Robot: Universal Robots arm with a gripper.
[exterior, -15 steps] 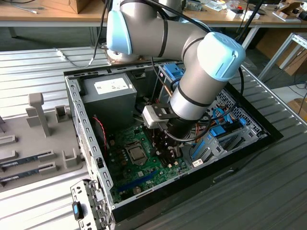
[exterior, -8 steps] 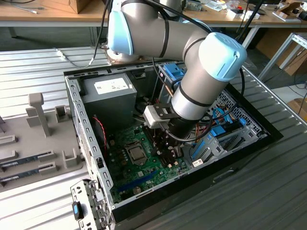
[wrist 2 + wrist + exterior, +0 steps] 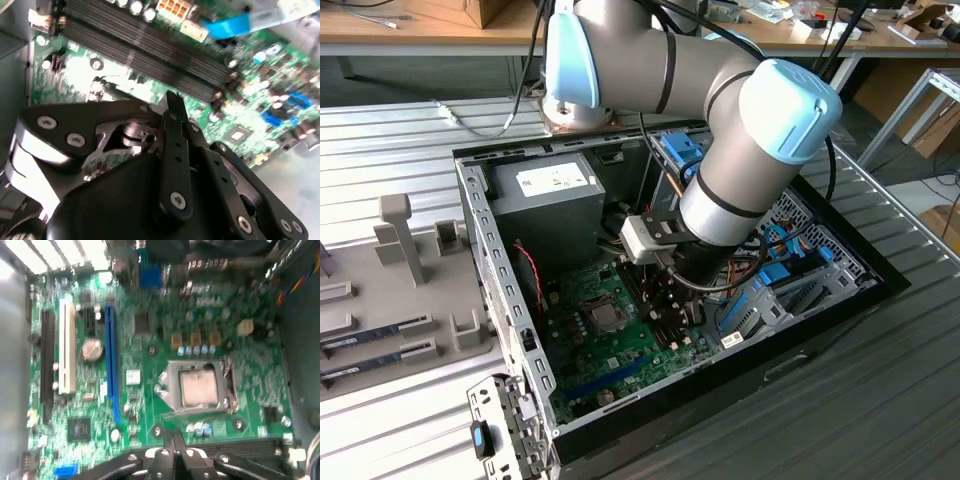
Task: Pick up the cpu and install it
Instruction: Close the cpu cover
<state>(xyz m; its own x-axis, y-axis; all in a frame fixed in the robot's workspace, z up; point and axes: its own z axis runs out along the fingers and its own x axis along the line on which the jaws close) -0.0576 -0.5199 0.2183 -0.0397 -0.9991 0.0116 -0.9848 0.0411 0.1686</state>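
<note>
The cpu (image 3: 199, 385) is a small silvery-grey square lying flat in its metal-framed socket on the green circuit board (image 3: 150, 405). In the exterior view the cpu (image 3: 607, 318) sits near the middle of the board inside the open computer case. My gripper (image 3: 174, 436) hangs low over the board, just beside the socket and above the long black memory slots (image 3: 240, 447). Its fingers (image 3: 173, 112) meet at the tips with nothing between them. In the exterior view the gripper (image 3: 667, 300) is to the right of the cpu.
A big grey power-supply box (image 3: 545, 190) fills the case's back corner. Perforated case walls (image 3: 485, 250) ring the board. Blue cables and a drive bay (image 3: 770, 255) crowd the exterior view's right. Memory sticks (image 3: 380, 335) rest in a holder outside the case. Blue and white expansion slots (image 3: 111, 360) line the board.
</note>
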